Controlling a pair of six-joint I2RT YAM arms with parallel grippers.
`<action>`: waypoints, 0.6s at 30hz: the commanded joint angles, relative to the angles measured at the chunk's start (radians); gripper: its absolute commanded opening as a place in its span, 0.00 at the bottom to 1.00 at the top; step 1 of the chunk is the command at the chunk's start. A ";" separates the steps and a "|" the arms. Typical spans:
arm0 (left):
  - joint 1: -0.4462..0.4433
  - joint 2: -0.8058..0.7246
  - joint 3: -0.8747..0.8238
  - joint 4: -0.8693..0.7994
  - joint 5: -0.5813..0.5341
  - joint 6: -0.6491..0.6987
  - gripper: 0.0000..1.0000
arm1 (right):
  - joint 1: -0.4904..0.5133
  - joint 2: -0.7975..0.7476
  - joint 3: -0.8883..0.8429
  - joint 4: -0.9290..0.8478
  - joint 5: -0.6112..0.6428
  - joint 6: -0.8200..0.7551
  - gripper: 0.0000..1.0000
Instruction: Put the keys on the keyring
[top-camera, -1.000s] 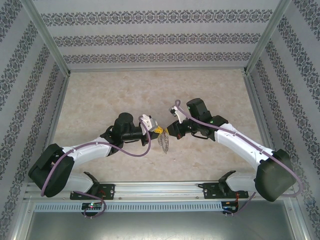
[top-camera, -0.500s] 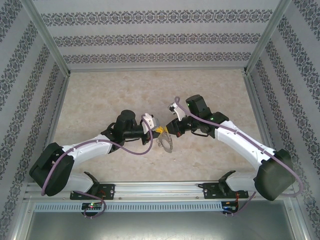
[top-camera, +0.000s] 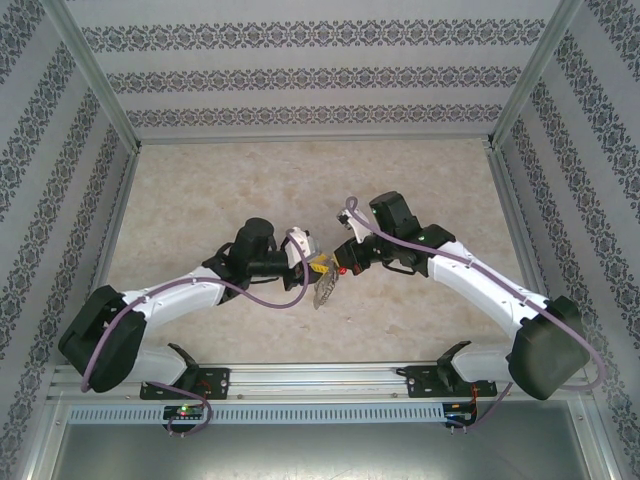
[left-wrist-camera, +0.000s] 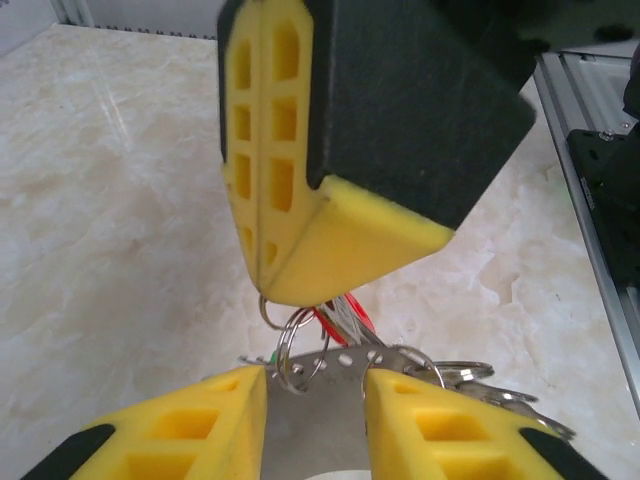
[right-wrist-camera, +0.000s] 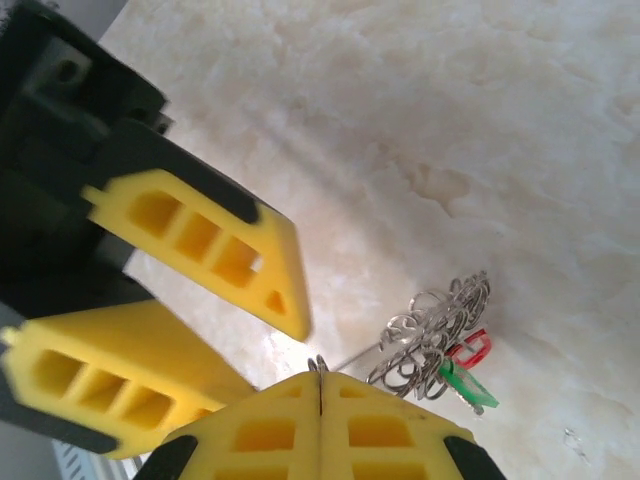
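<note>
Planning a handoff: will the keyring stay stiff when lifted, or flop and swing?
Probably swings: the keyring hangs as a stiff metal hoop strung with small rings from the right gripper. Likely light: a fingertip pinch on thin wire seems to carry it.

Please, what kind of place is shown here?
Probably an enclosed robot test bench: a marble-look table walled by patterned panels in an aluminium frame, with a left arm and right arm bolted to a rail.

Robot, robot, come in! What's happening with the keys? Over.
Left end effector open. Right end effector shut on keyring, hanging free. Green key, red key dangle among its rings.
</note>
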 joint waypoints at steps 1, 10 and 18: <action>-0.009 -0.056 -0.019 0.014 -0.008 -0.025 0.35 | -0.019 -0.044 -0.054 0.030 0.069 0.041 0.00; -0.009 -0.143 -0.051 0.000 -0.049 -0.073 0.48 | -0.065 -0.122 -0.172 0.061 0.112 0.094 0.00; -0.009 -0.190 -0.082 0.012 -0.063 -0.145 0.54 | -0.086 -0.169 -0.264 0.071 0.145 0.135 0.00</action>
